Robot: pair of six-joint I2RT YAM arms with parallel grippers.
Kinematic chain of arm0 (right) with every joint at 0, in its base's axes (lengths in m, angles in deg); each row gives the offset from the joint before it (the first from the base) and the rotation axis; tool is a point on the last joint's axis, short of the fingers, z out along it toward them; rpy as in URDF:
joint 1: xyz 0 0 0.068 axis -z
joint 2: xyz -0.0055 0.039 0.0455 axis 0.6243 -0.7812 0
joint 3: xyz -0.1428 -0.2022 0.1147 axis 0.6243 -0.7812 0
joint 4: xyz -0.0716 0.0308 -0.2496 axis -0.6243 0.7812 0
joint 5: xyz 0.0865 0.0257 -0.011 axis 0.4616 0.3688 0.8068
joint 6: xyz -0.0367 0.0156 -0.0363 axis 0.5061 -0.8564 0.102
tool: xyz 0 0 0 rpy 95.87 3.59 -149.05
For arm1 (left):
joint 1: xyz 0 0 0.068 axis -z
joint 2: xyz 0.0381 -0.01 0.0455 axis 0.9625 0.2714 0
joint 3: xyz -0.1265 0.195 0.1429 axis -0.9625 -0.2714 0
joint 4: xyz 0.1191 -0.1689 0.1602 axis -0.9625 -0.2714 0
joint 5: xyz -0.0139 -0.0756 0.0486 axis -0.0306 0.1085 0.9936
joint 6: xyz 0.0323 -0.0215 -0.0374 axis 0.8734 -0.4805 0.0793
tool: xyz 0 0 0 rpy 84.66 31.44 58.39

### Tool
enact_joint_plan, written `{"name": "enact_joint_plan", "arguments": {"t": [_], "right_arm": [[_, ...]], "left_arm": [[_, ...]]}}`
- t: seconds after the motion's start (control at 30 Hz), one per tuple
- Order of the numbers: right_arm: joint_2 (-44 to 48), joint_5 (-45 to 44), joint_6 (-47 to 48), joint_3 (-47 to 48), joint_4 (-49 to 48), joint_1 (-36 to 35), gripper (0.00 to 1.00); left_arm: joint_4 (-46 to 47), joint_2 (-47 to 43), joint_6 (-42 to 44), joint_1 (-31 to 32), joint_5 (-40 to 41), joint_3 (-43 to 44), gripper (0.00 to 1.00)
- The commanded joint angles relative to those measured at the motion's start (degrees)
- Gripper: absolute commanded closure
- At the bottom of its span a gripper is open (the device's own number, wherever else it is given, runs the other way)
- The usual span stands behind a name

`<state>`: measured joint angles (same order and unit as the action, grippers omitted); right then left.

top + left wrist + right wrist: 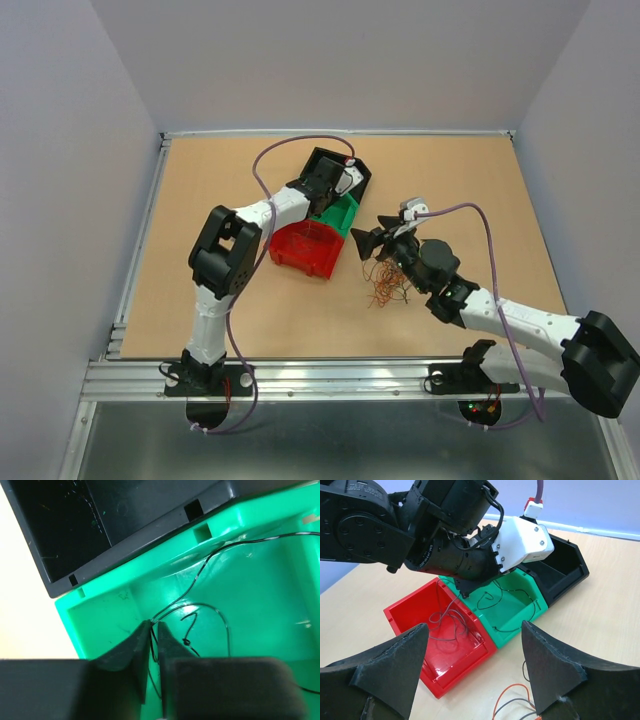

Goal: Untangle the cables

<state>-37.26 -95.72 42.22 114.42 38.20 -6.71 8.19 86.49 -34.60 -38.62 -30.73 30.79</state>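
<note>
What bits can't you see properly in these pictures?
- Wire pile, top view: strands too thin to count; the right arm covers part.
- Green bin, top view: mostly hidden under the left arm.
- Black bin, left wrist view: inside too dark to check.
- Black wire, left wrist view: runs off the right edge, and behind the blurred left gripper.

We see the green bin (270,595) as glossy, smooth plastic; the black bin (55,515) is duller plastic, finely scratched. The red bin (455,672) is shiny, faintly translucent. The cables (385,287) are hair-thin wire, some coppery. The right gripper (474,627) wears matt black pads (550,665) — coarse, foam-like. The table (470,180) is matt wood-toned board, a brushed metal rail (330,375) along its near edge.
</note>
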Motion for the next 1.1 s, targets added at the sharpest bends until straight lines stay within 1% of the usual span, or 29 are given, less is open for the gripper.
{"name": "enact_joint_plan", "arguments": {"t": [0.0, 0.03, 0.1, 0.13, 0.2, 0.23, 0.33, 0.5, 0.6, 0.73, 0.8, 0.9, 0.93, 1.07], "right_arm": [[1.85, -0.86, 0.27, -1.16, -1.75, 0.61, 0.20], [1.85, -0.69, 0.19, -1.16, -1.75, 0.61, 0.20], [1.85, -0.60, 0.19, -1.16, -1.57, 0.61, 0.20], [1.77, -0.51, 0.10, -1.07, -1.57, 0.61, 0.20], [1.76, -0.42, 0.01, -0.90, -1.40, 0.69, 0.20], [1.68, -0.25, -0.08, -0.90, -1.40, 0.69, 0.20], [1.59, 0.02, -0.17, -0.90, -1.22, 0.78, 0.20], [1.41, 0.81, -0.34, -0.55, -1.05, 0.78, 0.20], [0.89, 1.33, -0.52, -0.19, -0.96, 0.78, 0.20], [0.01, 1.86, -0.43, 0.34, -0.61, 0.78, 0.20], [-0.43, 1.86, -0.43, 0.77, -0.26, 0.87, 0.20], [-0.43, 1.86, -0.34, 0.77, -0.08, 0.87, 0.20], [-0.43, 1.86, -0.43, 0.77, -0.08, 0.87, 0.20], [-0.17, 2.13, -0.52, 0.60, 0.01, 0.87, 0.20]], "left_arm": [[0.98, -8.33, -0.67, 0.22, -0.99, -1.60, 0.68], [1.42, -9.21, -0.93, 0.22, -1.08, -1.95, 0.63], [1.69, -11.41, -1.11, 0.22, -1.25, -2.74, 0.57], [1.78, -12.20, -1.20, 0.22, -1.34, -3.09, 0.52], [2.04, -14.57, -1.55, 0.22, -1.43, -4.32, 0.47], [2.21, -15.45, -1.73, 0.22, -1.60, -4.94, 0.43], [2.22, -18.62, -1.73, 0.22, -1.61, -7.66, 0.36], [2.39, -21.88, -1.99, 0.22, 0.50, -12.40, 0.30], [2.74, -21.88, -1.73, 0.05, 1.12, -13.99, 0.31], [1.61, -21.53, -1.64, -0.30, 1.74, -14.44, 0.37], [0.64, -21.27, -1.46, -0.48, 1.47, -14.78, 0.38], [-0.86, -20.74, -1.64, -1.09, 1.65, -15.49, 0.43], [-0.86, -20.48, -1.55, -1.27, 1.56, -15.75, 0.47], [-1.12, -19.42, -1.55, -2.85, -0.20, -15.93, 0.53]]}}
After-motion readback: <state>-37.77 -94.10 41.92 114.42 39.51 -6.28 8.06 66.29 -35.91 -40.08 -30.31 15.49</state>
